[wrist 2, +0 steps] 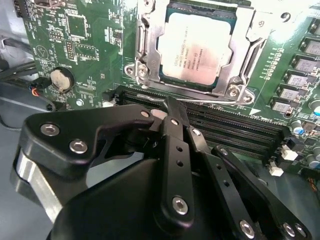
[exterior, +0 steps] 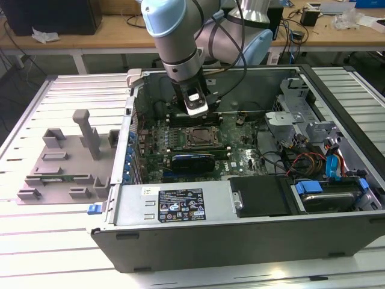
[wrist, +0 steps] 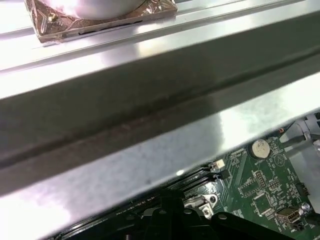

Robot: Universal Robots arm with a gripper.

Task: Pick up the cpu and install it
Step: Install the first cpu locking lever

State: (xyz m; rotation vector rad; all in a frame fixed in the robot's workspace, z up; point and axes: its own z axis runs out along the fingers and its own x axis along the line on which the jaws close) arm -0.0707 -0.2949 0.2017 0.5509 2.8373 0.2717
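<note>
- Silver-grey metal-topped cpu (wrist 2: 199, 51): seated flat in the motherboard socket (wrist 2: 150, 55), framed by the steel retention bracket; in the exterior view, at mid-board (exterior: 198, 138).
- Black gripper (wrist 2: 172, 107): empty, fingers drawn together to a narrow tip, poised just beside the socket over the memory slots (wrist 2: 235, 131), apart from the cpu.
- Green motherboard (wrist 2: 80, 45): coin cell (wrist 2: 62, 78) near one edge.
- Open computer case (exterior: 240, 232): lying on a slatted white table (exterior: 54, 241).
- Grey plastic fixture tray (exterior: 66, 165): on the table at the exterior view's left, outside the case.
</note>
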